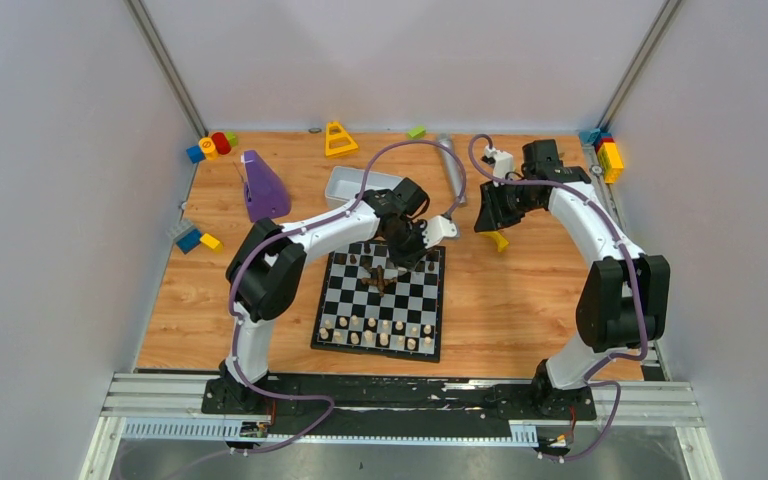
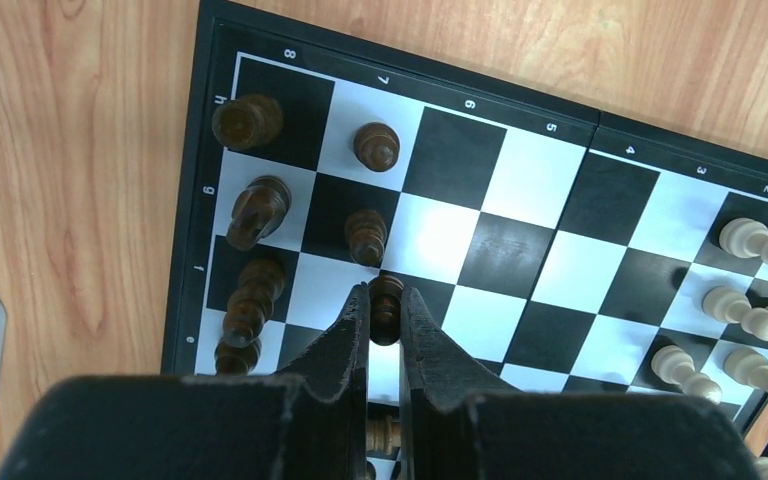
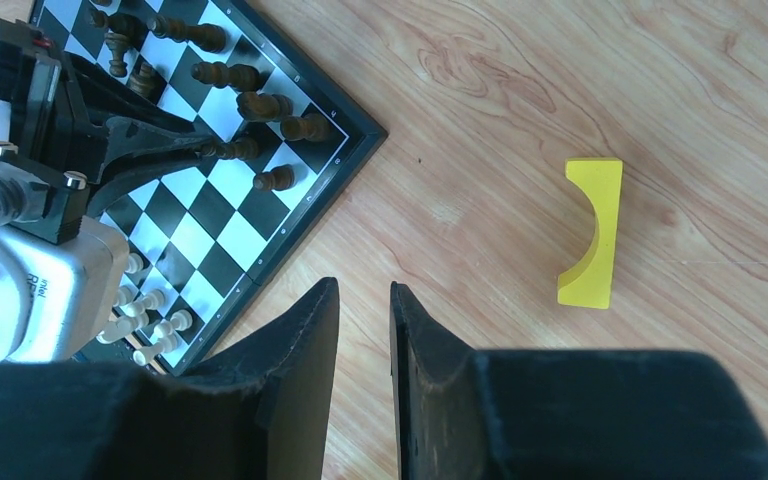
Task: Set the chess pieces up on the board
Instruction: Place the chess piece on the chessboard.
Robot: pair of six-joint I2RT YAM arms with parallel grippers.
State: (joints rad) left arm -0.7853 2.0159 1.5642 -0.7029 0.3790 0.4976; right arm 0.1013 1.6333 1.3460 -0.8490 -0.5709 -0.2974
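The left gripper (image 2: 385,298) pinches a dark pawn (image 2: 387,318) at the far side of the board (image 2: 185,200). The right gripper (image 3: 365,292) jaws stand slightly apart, empty, over the table (image 3: 560,80).

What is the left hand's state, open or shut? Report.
Shut: the left hand grips a dark pawn, jaws tight against both its sides.

Overhead, two close wrists; common board (image 1: 410,295)
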